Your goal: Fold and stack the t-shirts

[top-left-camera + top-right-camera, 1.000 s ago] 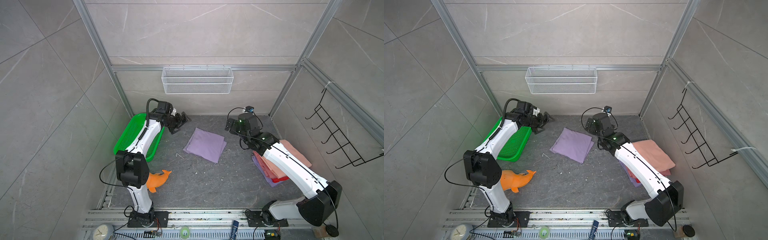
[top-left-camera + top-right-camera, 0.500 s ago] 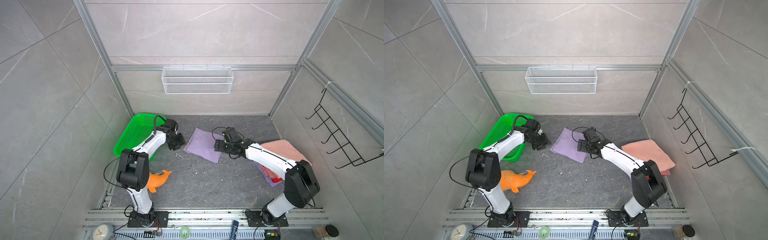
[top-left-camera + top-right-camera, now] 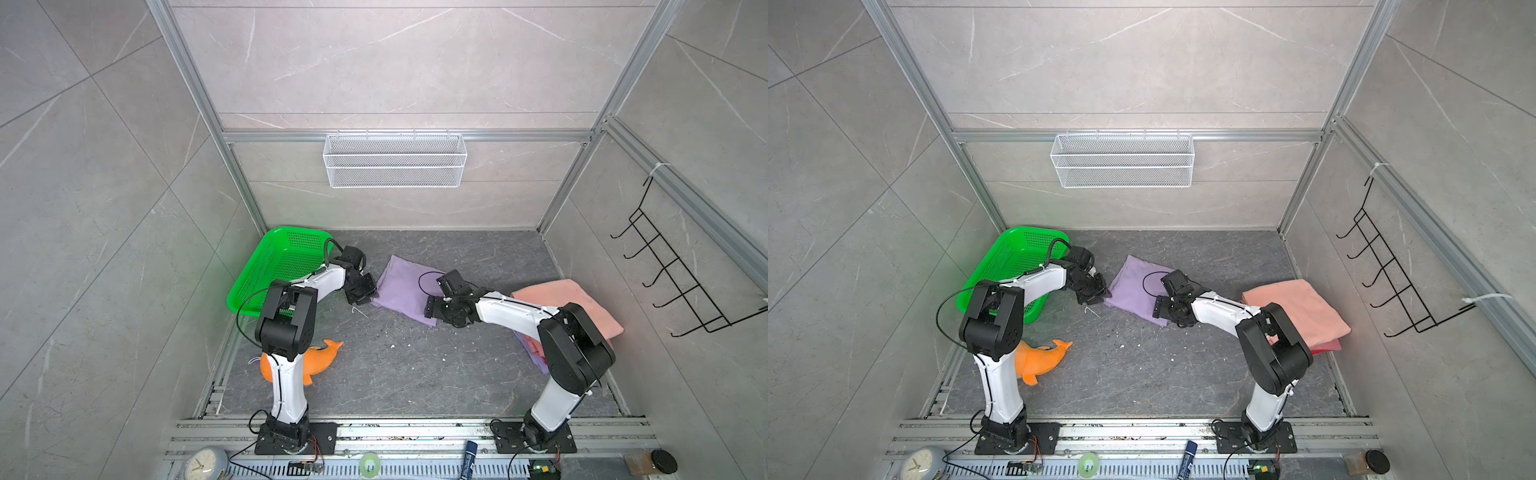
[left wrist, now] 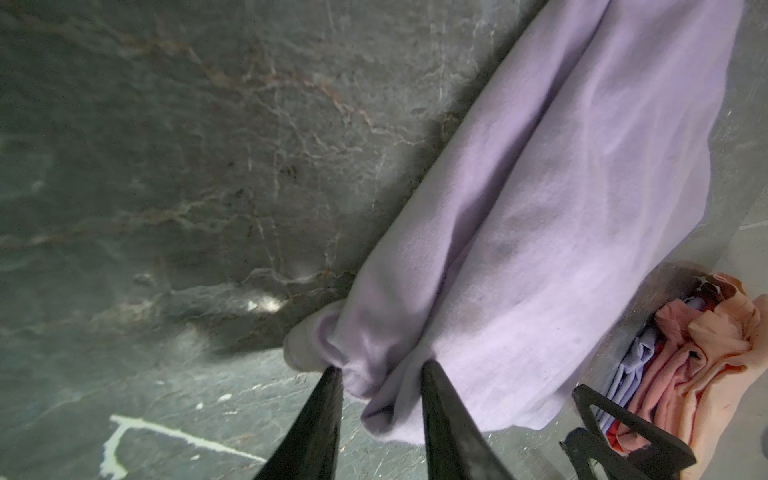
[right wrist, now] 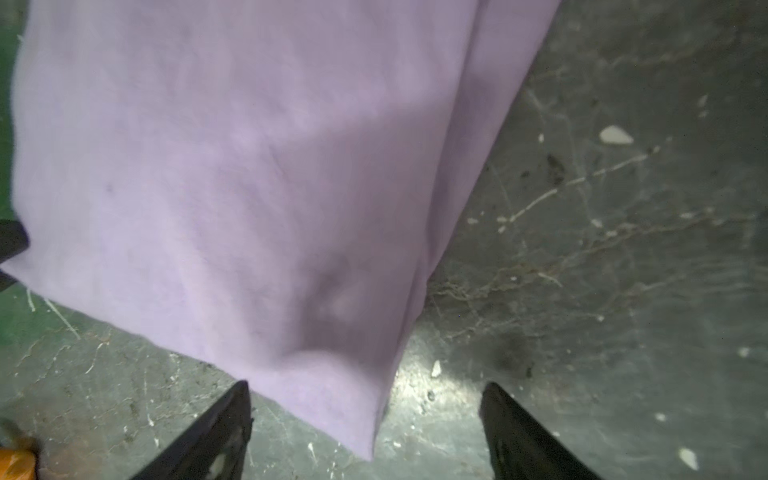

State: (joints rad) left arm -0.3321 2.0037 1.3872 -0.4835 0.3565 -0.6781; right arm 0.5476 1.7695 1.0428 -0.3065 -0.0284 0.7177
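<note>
- The lilac t-shirt (image 3: 405,286) (image 3: 1138,286) lies folded on the dark stone floor (image 3: 395,365), about midway between the two arms in both top views.
- The left gripper (image 3: 371,296) (image 4: 380,368) is low at the shirt's corner nearest the green basket (image 3: 282,266). Its jaws stand narrow, and in the left wrist view a bunched fold of lilac cloth sits pinched between the fingertips (image 4: 332,374).
- The right gripper (image 3: 429,308) (image 5: 365,390) is at the shirt's near corner on the stack side. Its jaws are spread wide and the corner lies between them, touching neither finger (image 5: 237,399).
- Well to the right, by the wall, is a stack with a salmon-pink t-shirt (image 3: 569,303) (image 3: 1296,307) on top, a red t-shirt (image 3: 1329,345) under it and a lilac edge (image 3: 536,361) lowest.
- An orange plush dolphin (image 3: 322,359) lies by the left arm's base.
</note>
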